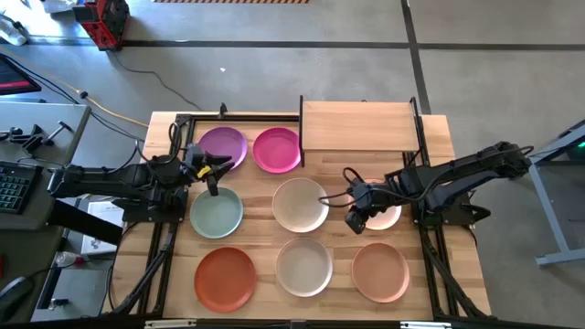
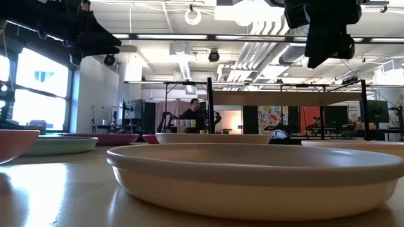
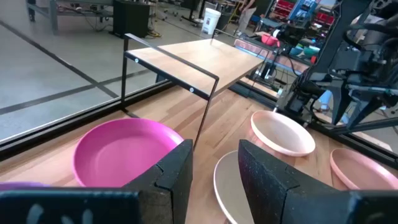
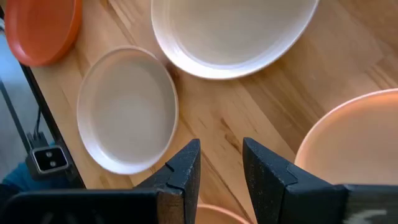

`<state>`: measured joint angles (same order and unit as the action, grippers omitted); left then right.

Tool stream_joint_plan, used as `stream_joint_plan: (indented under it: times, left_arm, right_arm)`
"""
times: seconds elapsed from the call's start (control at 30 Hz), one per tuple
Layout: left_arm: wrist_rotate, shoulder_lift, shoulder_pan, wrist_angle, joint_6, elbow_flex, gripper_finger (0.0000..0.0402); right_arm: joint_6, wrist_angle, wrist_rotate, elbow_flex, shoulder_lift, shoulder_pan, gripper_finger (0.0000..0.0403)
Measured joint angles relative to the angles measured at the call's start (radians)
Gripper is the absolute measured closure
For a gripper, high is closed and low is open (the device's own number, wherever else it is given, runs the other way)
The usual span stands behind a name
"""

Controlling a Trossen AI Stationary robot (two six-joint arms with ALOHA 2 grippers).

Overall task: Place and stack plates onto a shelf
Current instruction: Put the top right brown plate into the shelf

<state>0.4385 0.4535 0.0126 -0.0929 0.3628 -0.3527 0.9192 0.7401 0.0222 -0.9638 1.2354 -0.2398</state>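
Observation:
Eight plates lie on the wooden table in the high view: purple (image 1: 224, 146), magenta (image 1: 277, 149), mint (image 1: 217, 212), cream (image 1: 300, 204), orange-red (image 1: 224, 278), off-white (image 1: 304, 266), peach (image 1: 380, 271), and a second peach plate (image 1: 382, 216) partly under my right gripper. The bare shelf (image 1: 358, 125) stands at the far edge. My left gripper (image 1: 215, 174) hovers open between the purple and mint plates and points toward the magenta plate (image 3: 124, 152) and shelf (image 3: 199, 59). My right gripper (image 4: 221, 168) hovers open over bare wood between the cream plate (image 4: 236, 31), off-white plate (image 4: 127, 109) and peach plate (image 4: 354, 143).
Black frame rails (image 1: 160, 247) run along both sides of the table under the arms. The shelf's thin black posts (image 3: 205, 112) stand right beside the magenta plate. In the low view the off-white plate (image 2: 252, 176) fills the foreground, and a person (image 2: 196, 113) sits far behind the table.

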Motion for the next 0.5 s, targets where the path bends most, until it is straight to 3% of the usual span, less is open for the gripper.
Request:
stream_joint_plan:
  times: [0.5]
  left_arm:
    - [-0.001,0.147,0.0,0.122,0.054,0.0,0.0284]
  right_arm:
    - [0.048,0.072,0.135,0.0,0.009,-0.08,0.0304]
